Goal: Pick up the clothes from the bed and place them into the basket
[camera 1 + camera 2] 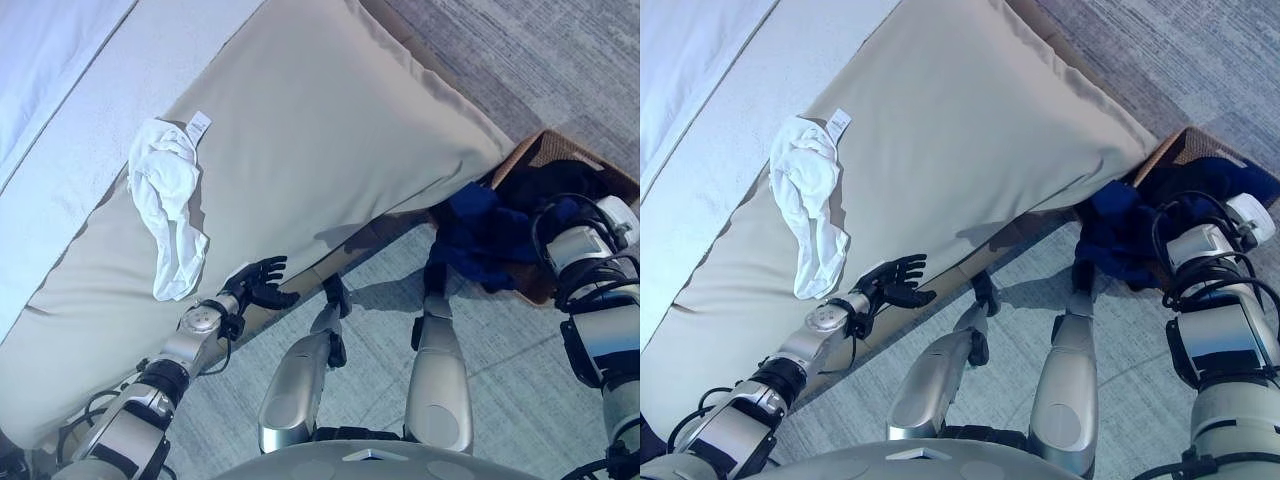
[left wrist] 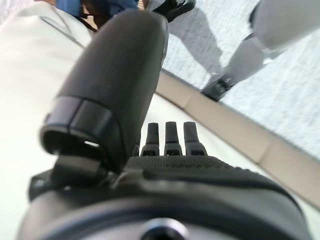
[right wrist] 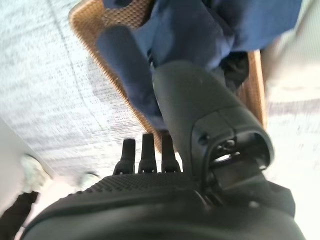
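The left hand (image 1: 258, 284) hovers over the near edge of the bed (image 1: 330, 130), its fingers loosely spread and its thumb out, with nothing in its hold. To its left, beside the wrist and away from its fingertips, lies a crumpled white garment (image 1: 168, 205), stretched along the beige cover with a small white tag at its far end; hand and cloth are near each other but apart. Further out on that side a paler sheet (image 1: 45, 60) covers the rest of the bed.

The right hand (image 3: 165, 185) is out of sight in the head views, where only the forearm shows above the basket. Its own wrist view shows the thumb standing out and the fingers in a straight row, holding nothing, poised over the brown woven basket (image 3: 87, 30). Dark blue clothes (image 1: 480, 235) lie just beyond its fingers, filling the basket and spilling over its rim towards the bed's corner. The basket stands on grey carpet (image 1: 520, 50), close beside the foot of the bed, well apart from the white garment.
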Tool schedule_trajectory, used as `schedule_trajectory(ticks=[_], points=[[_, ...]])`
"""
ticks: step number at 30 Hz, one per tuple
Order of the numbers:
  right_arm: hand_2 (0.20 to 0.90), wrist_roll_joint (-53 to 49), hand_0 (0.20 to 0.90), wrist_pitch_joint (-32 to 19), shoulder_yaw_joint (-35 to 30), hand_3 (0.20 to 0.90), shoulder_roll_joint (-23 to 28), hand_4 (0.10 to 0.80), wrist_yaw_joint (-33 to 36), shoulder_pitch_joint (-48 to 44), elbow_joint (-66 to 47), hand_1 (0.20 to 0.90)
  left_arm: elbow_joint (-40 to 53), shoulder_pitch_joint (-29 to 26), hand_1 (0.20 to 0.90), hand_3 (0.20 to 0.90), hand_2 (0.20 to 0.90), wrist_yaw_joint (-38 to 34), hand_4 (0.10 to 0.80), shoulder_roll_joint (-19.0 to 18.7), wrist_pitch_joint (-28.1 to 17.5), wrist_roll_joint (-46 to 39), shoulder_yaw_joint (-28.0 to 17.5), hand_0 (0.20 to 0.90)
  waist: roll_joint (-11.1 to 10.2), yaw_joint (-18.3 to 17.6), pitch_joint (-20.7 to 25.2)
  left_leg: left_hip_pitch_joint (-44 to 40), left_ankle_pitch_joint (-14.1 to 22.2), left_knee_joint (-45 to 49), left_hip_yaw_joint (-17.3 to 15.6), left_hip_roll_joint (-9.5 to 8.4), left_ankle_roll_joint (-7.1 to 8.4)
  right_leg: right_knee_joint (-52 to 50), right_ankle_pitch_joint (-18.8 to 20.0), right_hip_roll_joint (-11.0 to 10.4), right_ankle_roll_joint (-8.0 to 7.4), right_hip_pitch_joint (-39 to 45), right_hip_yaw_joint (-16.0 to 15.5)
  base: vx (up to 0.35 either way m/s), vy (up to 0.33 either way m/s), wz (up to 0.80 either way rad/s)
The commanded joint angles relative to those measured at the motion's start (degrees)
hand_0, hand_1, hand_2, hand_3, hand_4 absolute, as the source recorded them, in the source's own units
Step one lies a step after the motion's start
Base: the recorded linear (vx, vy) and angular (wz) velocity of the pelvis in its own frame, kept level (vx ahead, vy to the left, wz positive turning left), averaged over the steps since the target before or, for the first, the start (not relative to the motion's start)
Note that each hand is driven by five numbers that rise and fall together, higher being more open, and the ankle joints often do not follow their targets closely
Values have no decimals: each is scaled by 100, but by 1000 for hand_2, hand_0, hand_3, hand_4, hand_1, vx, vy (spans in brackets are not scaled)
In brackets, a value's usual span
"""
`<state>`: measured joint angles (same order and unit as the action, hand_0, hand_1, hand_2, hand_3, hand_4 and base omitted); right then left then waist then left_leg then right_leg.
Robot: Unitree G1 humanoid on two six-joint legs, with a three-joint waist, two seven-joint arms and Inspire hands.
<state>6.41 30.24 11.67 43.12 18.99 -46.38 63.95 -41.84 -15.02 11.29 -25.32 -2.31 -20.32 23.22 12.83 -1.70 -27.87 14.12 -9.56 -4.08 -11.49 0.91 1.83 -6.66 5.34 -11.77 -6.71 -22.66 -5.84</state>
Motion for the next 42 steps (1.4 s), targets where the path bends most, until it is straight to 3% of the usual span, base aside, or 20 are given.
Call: schedule_trajectory(ticks=[1,3,4,9,13,15,20,26,30,31,33,35,36,38,42], points=[[900,-121,900,-343,-57,900,1149,800,1146,153,-528,900,-21,238,900,900,900,-6,800,-162,-38,-25,-189,900,-50,-118,-29,86,855,850,1,-94,-63,-658,-759,488,506,100,-413,106,89,7],[900,-103,900,-349,-221,900,1170,800,1335,349,-768,900,-62,324,900,900,900,-43,800,-125,-34,-41,-229,900,-134,-124,43,-58,1006,836,41,-93,-29,-636,-886,498,445,250,-368,97,88,16],[900,-47,900,-260,-400,900,1185,800,1340,599,-989,900,-103,387,900,900,900,-63,800,-101,-22,-50,-297,900,-230,-117,77,-54,939,860,-17,-79,-76,-540,-724,499,473,309,-412,47,113,17],[900,565,900,589,-551,900,1303,800,-220,1229,-635,900,-218,517,900,900,900,-32,800,-241,146,13,-520,900,-689,85,347,-355,962,682,57,-96,-144,-188,-578,501,370,819,-494,101,63,19],[900,512,900,479,-737,900,1342,800,-134,1519,-116,900,-375,655,900,900,900,51,800,-375,193,165,-697,900,-947,318,557,-651,934,433,146,-112,-216,27,-482,500,246,1205,-611,140,15,35],[900,522,900,573,-879,900,1290,800,-50,1655,-29,900,-516,759,900,900,900,45,800,-371,146,214,-765,900,-1012,400,632,-746,925,345,185,-122,-240,85,-446,482,195,1316,-652,130,99,20],[900,446,900,223,-1188,900,1312,800,365,1956,-121,900,-740,1009,900,900,900,25,800,-360,246,247,-1027,900,-1098,513,805,-917,960,267,250,-170,-309,220,-356,421,96,1528,-714,127,142,19],[900,944,900,354,-1176,900,1159,800,-515,2125,43,900,-1126,1130,900,900,900,1,800,-353,367,357,-1368,900,-1251,703,969,-904,1103,470,311,-243,-427,253,-352,347,34,1705,-784,85,67,12],[900,955,900,-496,-1063,900,1115,800,-195,2158,202,900,-1147,1212,900,900,900,81,800,-375,446,419,-1427,900,-1283,853,1056,-961,1128,521,452,-269,-469,240,-380,310,20,1879,-919,116,47,18],[900,1068,900,-1194,-969,900,1055,800,-25,2104,-142,900,-1090,1296,900,900,900,48,800,-281,434,421,-1409,900,-1272,899,1089,-981,1141,551,556,-303,-481,212,-414,299,27,1931,-933,111,151,25],[900,1172,900,-1189,-869,900,950,800,-144,2147,-1514,900,-906,1451,900,900,900,-18,800,-169,412,315,-1429,900,-1248,887,1073,-941,1148,599,632,-335,-484,117,-476,272,50,1900,-926,26,186,9],[900,1617,900,-1542,-702,900,848,800,-567,2187,-2743,900,-791,1473,900,900,900,-68,800,-11,359,213,-1438,900,-1227,878,987,-824,1152,686,721,-392,-508,-49,-548,239,94,1783,-924,-57,207,3],[900,1614,900,-1454,-663,900,822,800,-658,2172,-3020,900,-769,1456,900,900,900,-93,800,32,341,189,-1406,900,-1221,882,952,-781,1150,721,742,-403,-513,-100,-565,229,106,1745,-933,-65,205,11],[900,1646,900,-1926,-469,900,694,800,-811,2013,-3322,900,-782,1372,900,900,900,-146,800,180,246,75,-1299,900,-1212,934,822,-620,1177,928,828,-455,-536,-279,-651,185,174,1648,-981,-49,188,25],[900,2011,900,-2291,63,900,580,800,-923,1391,-3228,900,-875,1216,900,900,900,-187,800,351,-10,41,-1074,900,-1186,1130,571,-271,1258,1416,965,-529,-568,-613,-776,84,290,1526,-1106,-51,136,38]])
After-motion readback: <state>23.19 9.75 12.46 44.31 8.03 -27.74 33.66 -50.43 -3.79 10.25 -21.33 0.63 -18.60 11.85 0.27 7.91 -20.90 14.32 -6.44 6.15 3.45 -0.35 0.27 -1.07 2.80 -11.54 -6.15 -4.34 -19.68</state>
